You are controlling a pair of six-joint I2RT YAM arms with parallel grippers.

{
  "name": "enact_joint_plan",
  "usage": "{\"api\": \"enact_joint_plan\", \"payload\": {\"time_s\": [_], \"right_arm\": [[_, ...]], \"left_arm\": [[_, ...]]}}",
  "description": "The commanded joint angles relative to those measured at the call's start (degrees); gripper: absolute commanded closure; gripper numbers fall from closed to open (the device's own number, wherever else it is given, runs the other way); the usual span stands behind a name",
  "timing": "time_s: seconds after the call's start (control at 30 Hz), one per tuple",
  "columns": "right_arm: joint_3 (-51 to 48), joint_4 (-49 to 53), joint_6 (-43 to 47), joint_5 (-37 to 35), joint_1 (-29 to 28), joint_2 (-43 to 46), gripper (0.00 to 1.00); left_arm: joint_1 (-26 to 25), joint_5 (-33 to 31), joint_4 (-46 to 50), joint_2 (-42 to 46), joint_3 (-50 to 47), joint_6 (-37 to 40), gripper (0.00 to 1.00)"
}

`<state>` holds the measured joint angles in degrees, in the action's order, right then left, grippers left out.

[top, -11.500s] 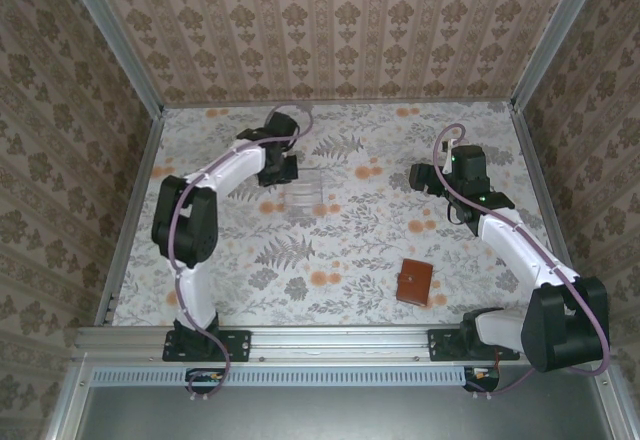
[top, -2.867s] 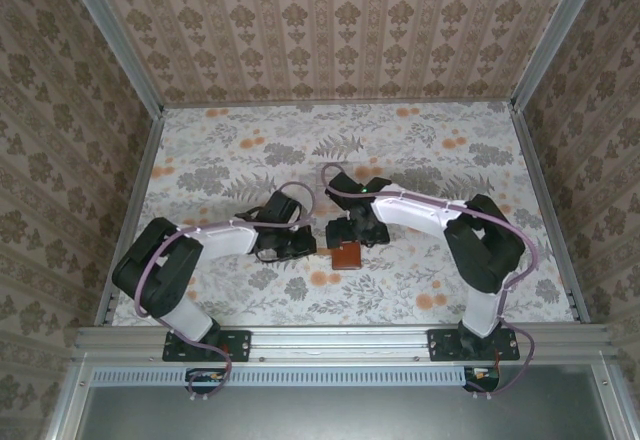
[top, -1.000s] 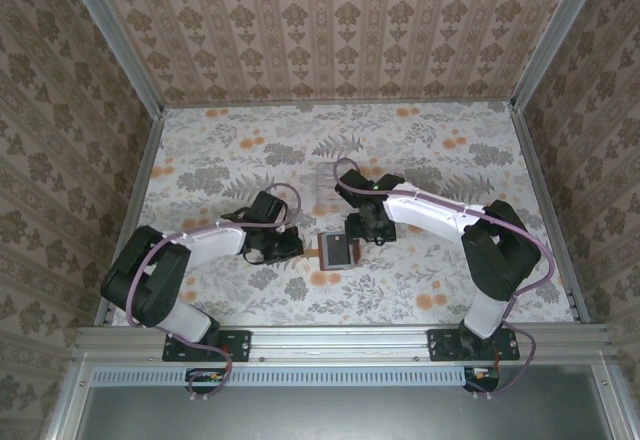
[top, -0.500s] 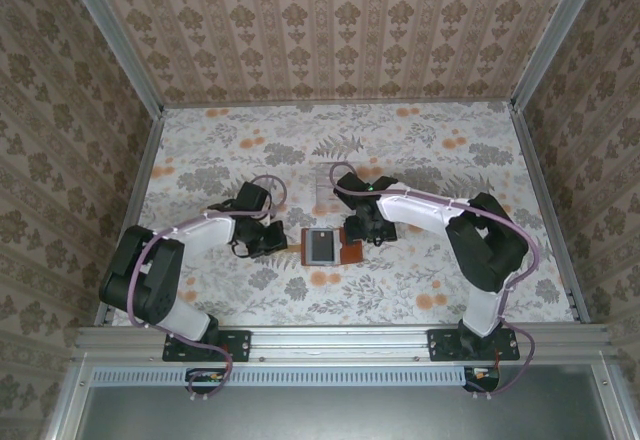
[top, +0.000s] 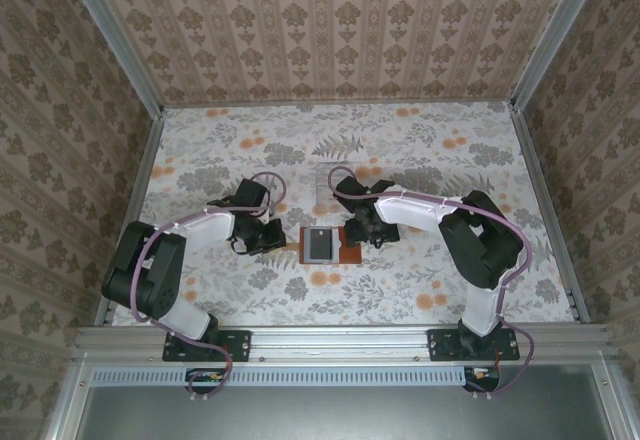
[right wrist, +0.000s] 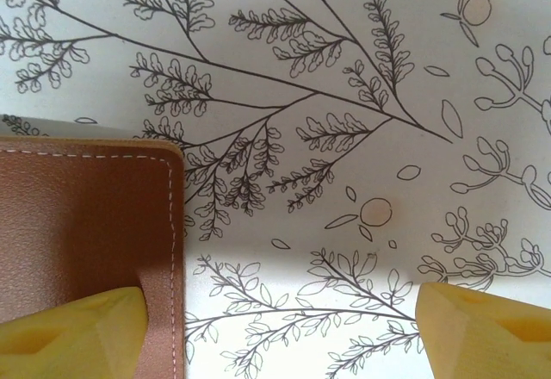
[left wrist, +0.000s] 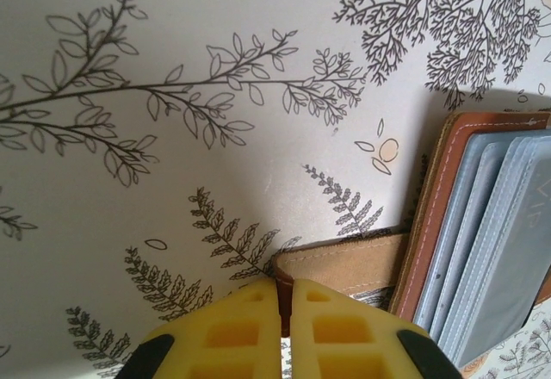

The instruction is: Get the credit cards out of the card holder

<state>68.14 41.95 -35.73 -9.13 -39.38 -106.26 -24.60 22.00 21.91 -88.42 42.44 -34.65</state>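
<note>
Card holder (top: 322,245) open on the table (top: 420,270): left pincer (left wrist: 285,288) clamped on its tan flap; right pincer (right wrist: 280,310) spread wide over its cover's edge.

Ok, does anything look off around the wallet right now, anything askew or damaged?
Nothing looks damaged or spilled. The card holder lies open between the arms; the left gripper pinches the edge of its tan flap, and the right gripper is open, one finger over the brown cover.

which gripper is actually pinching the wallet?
The left gripper: it is shut on the card holder's tan flap. The right gripper stands wide open at the holder's edge.
</note>
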Motion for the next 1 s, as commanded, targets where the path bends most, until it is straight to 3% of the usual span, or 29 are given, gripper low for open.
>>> {"api": "enact_joint_plan", "payload": {"time_s": [0.0,0.33,0.57,0.77,0.97], "right_arm": [[-1.7,1.4,0.7,-1.9,0.2,-0.2,0.17],[-0.5,2.0,0.7,1.0,0.2,3.1,0.18],[-0.2,2.6,0.9,1.3,0.1,3.5,0.18],[-0.4,2.1,0.8,2.0,0.1,4.4,0.19],[-0.5,1.7,1.2,2.6,0.1,4.8,0.20]], "left_arm": [[0.4,-4.7,4.3,-1.7,0.1,1.8,0.90],[-1.1,-6.3,7.5,5.4,3.8,-0.2,0.80],[-5.7,-7.3,9.0,8.2,7.4,-2.5,0.78],[-9.4,-5.0,5.5,4.3,9.5,-5.0,0.78],[-10.9,-3.2,0.1,-1.0,9.1,-6.6,0.73]]}}
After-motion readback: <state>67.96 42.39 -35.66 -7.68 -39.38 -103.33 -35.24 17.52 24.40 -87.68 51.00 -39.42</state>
